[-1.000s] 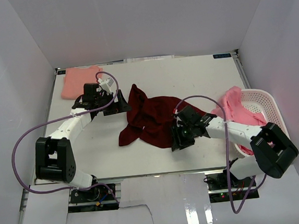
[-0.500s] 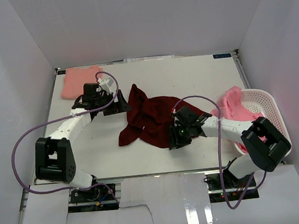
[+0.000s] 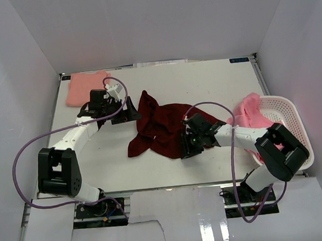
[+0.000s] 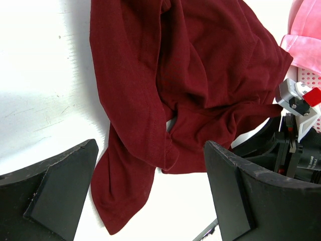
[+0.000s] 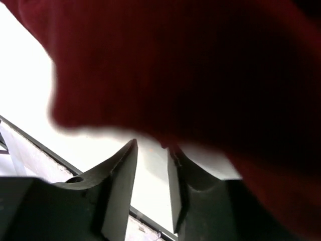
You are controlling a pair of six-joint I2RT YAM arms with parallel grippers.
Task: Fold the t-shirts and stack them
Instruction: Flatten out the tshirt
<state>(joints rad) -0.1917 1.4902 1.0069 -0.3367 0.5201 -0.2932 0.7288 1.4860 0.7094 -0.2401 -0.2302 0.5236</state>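
Left jaws: spread to their widest, holding nothing. My left gripper (image 3: 121,117) hovers over the bench (image 3: 214,87), just left of the maroon t-shirt (image 3: 162,129).
Right jaws: set to a narrow gap, with bare bench showing between my fingers (image 5: 118,191). My right gripper (image 5: 151,146) sits at the near right hem of the maroon t-shirt. Blurred cloth lies just beyond the tips, and none is pinched yet.
Maroon t-shirt: crumpled and unfolded, mid-bench, between my two grippers.
Salmon t-shirt (image 3: 85,87): folded flat at the far left corner of the bench.
Pink t-shirts (image 3: 250,115): heaped in the basket (image 3: 287,109), spilling over its rim at the right edge of the bench.
Basket: white mesh, at the right edge of the bench.
Writing: lettering (image 4: 303,163) on my right arm's housing, too small to read. Blue tag (image 3: 238,60) at the far edge near the right corner, also unreadable.
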